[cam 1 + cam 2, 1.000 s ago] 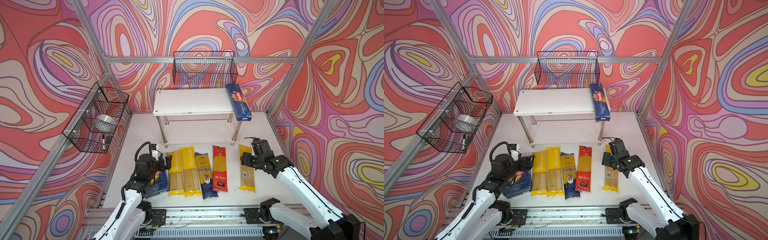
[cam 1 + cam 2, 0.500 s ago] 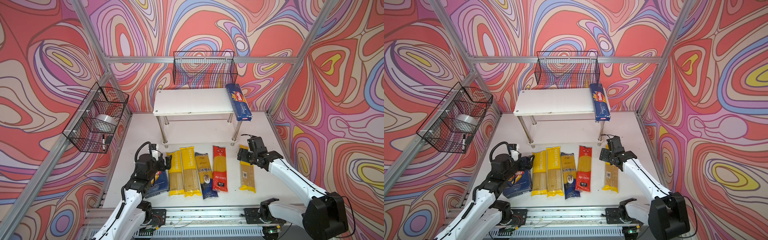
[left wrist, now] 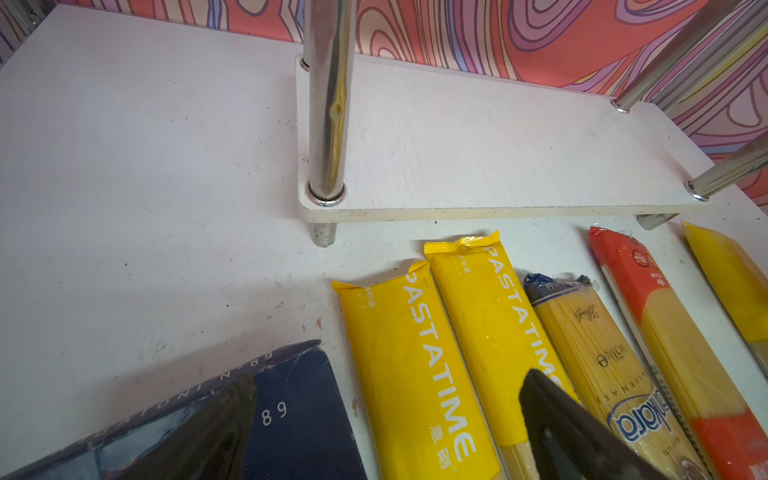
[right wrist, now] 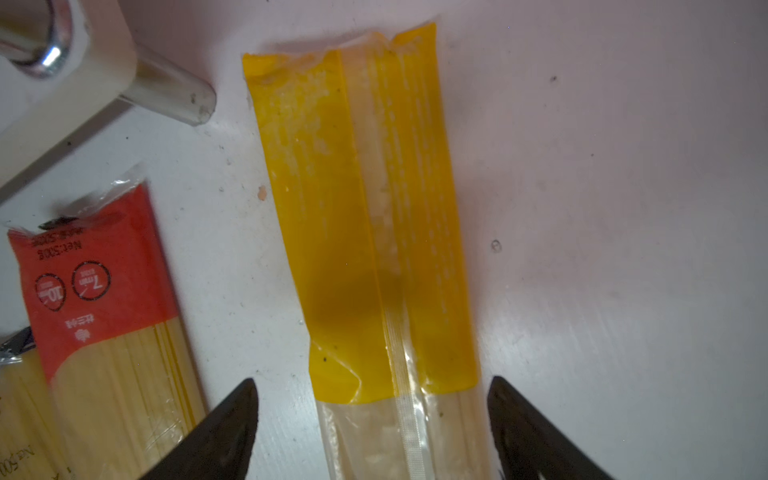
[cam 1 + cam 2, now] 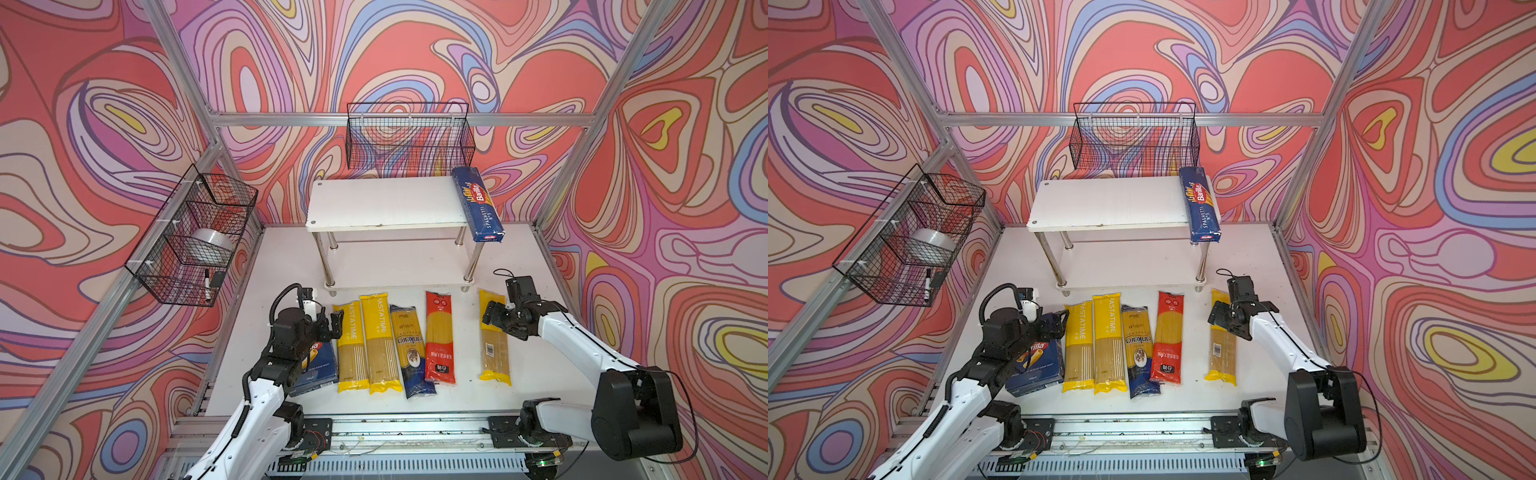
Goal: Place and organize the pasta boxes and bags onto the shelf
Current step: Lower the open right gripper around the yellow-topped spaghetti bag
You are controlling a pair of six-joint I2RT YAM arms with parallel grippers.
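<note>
The shelf (image 5: 382, 203) is set at 12 o'clock on the surface (image 5: 519, 257). The long Spaghetti box (image 5: 478, 203) is laid flat along the 3 o'clock end of its top board and overhangs the front edge toward 6 o'clock. The lower board is left bare.

A row of packs is laid out on the surface on the 6 o'clock side of the shelf. At the 9 o'clock end the wide box (image 5: 322, 365) is partly covered by the left arm. Next to it, two PASTATIME packets (image 5: 352, 345) (image 5: 380, 340) are placed side by side. These are followed by the gold-and-navy packet (image 5: 411, 353) and the red-ended packet (image 5: 438, 336). The lone yellow-ended packet (image 5: 494, 349) is set apart at the 3 o'clock end.

The right fingers (image 4: 220, 432) are spread wide, one on each side of the lone yellow-ended packet, and nothing is clamped. The left fingers (image 3: 573, 440) are spread apart too. One is seen over the wide box and the other over the packets beside it, with nothing gripped.
</note>
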